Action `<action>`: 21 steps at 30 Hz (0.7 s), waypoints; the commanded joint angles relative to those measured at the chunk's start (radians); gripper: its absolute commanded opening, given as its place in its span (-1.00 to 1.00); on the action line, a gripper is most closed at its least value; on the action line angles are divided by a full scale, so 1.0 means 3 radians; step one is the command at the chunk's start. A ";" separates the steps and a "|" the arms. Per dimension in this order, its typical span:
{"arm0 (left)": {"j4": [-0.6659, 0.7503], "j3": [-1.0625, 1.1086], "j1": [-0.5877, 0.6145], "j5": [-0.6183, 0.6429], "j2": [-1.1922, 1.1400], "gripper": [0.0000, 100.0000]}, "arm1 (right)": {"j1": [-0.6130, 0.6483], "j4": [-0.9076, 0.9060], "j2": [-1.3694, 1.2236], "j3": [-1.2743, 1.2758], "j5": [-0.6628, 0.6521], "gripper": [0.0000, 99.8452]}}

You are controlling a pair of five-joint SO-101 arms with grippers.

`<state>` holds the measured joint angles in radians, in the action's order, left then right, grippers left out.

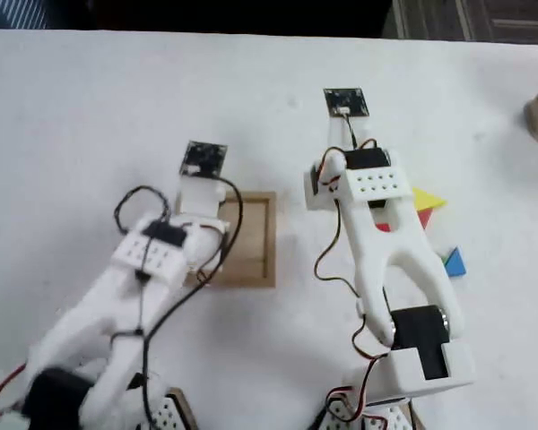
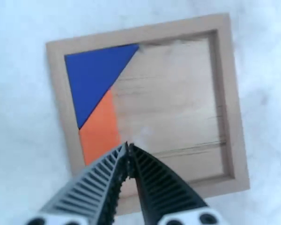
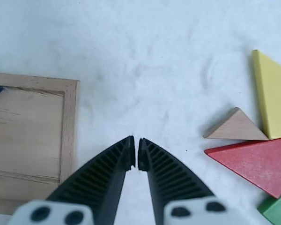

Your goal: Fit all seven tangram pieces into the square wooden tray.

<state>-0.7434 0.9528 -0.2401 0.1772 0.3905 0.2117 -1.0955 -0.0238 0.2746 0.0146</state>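
right gripper (image 3: 136, 157), jaws nearly closed and empty, hangs between the wooden tray (image 3: 69, 126) and the loose pieces: red triangle (image 3: 253, 161), yellow triangle (image 3: 274, 93), small wooden triangle (image 3: 236, 127). left gripper (image 2: 128, 154), closed and empty, hovers over the tray, where a blue triangle (image 2: 96, 75) and orange piece (image 2: 100, 131) lie. the right arm looks nearer the loose ones.

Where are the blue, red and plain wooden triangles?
Blue triangular piece (image 2: 94, 76): left wrist view, centre of its face.
Red triangular piece (image 3: 258, 161): right wrist view, centre of its face.
Small plain wooden triangle (image 3: 236, 128): right wrist view, centre of its face.
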 commanded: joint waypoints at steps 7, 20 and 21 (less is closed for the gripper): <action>0.0788 0.0793 0.0401 -0.0031 0.1368 -0.95 | -0.0095 -0.0248 0.0197 -0.0046 0.0276 -0.96; 0.0798 0.0783 0.0652 -0.0031 0.1368 -0.64 | -0.1194 0.0171 0.1000 0.1048 -0.0189 -0.96; 0.0798 0.0783 0.0652 -0.0031 0.1368 -0.56 | -0.1240 0.0248 0.1066 0.1176 -0.0261 -0.96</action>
<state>-0.5271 1.1937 -0.0575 0.1757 0.7695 -0.0997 -1.1017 0.1910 0.5186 0.0146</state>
